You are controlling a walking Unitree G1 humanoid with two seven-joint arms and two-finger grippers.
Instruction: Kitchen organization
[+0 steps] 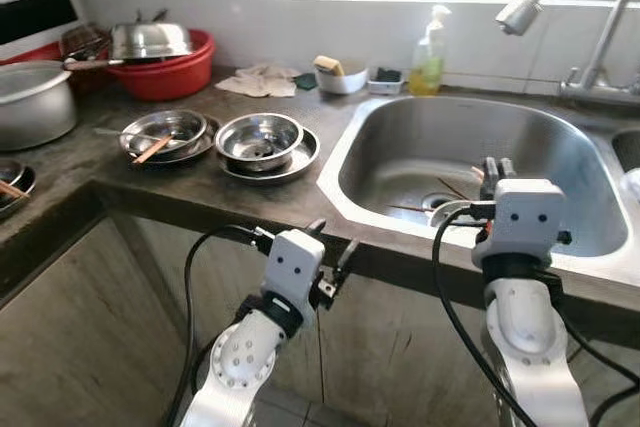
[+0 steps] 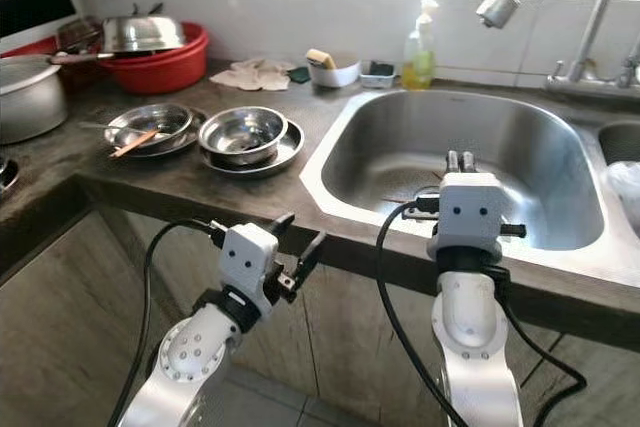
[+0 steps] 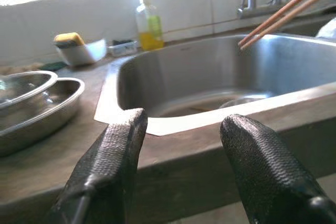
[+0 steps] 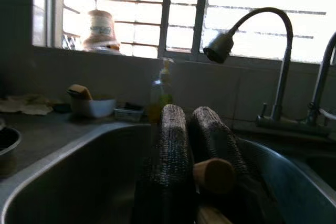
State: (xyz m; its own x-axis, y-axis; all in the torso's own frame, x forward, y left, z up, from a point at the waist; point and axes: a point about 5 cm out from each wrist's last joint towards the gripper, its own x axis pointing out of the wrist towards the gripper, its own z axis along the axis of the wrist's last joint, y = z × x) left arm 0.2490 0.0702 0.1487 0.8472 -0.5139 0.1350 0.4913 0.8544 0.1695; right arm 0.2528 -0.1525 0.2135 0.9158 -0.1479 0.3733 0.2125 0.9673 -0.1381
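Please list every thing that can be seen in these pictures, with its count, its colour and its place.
sink: one, steel, set in the counter, right of the bowls
faucet: one, silver, curved, above the sink
soap bottle: one, yellow-green, behind the sink
white dish: one, with a sponge in it, beside the bottle
cloth: one, pale, on the counter by the wall
steel bowls: three, on plates, left of the sink
red basin: one, far left, a steel lid on top
pot: one, grey, left edge
chopsticks: wooden, in the right gripper
left gripper: jaws open, at the counter edge
right gripper: jaws shut, over the sink
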